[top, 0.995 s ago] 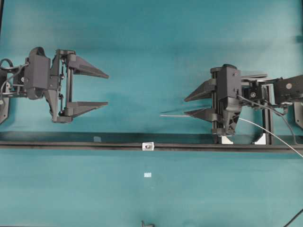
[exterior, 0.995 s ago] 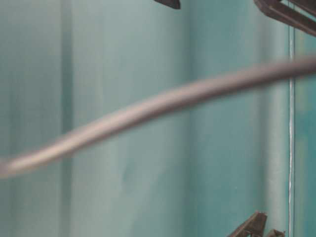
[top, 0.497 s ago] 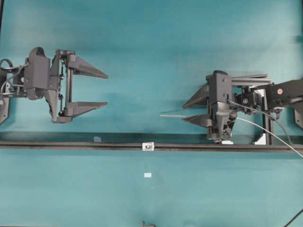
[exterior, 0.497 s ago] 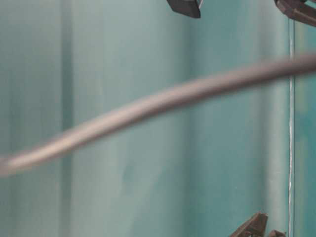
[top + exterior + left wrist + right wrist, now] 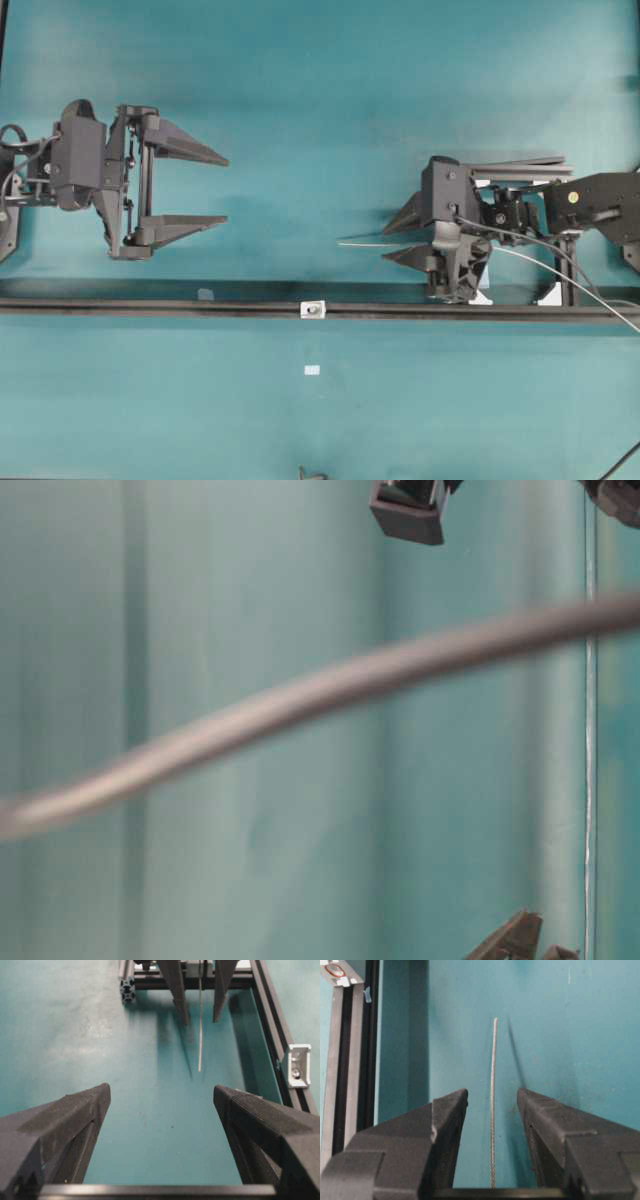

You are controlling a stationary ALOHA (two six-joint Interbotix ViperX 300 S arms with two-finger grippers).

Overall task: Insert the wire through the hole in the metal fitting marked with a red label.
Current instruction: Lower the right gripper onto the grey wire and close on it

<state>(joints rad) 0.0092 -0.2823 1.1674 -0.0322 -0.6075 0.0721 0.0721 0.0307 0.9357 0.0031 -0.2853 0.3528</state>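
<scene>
Step in hand, as judged: positioning to take hold of the wire [image 5: 493,1100]; insertion not begun. The right hand [image 5: 492,1105] straddles the wire near its free end, fingers apart, one either side, with a visible gap to each in the right wrist view; nothing is clamped. The wire lies on or just over the teal desk [image 5: 320,80], its tip pointing toward the left hand [image 5: 190,188], and trails back past the right arm toward the desk's right edge. The left hand is well apart from it, fingers spread wide, holding nothing. The metal fitting [image 5: 314,310] sits on the black rail [image 5: 150,305] running across the desk, between the two hands and nearer the viewer; the wire tip is near it but not aligned with it. The hole cannot be made out clearly. Next move, as judged: close the right fingers on the wire squarely, then bring the tip round in line with the fitting's opening. The wire is thin and slightly curved, so tip wander is the risk.
</scene>
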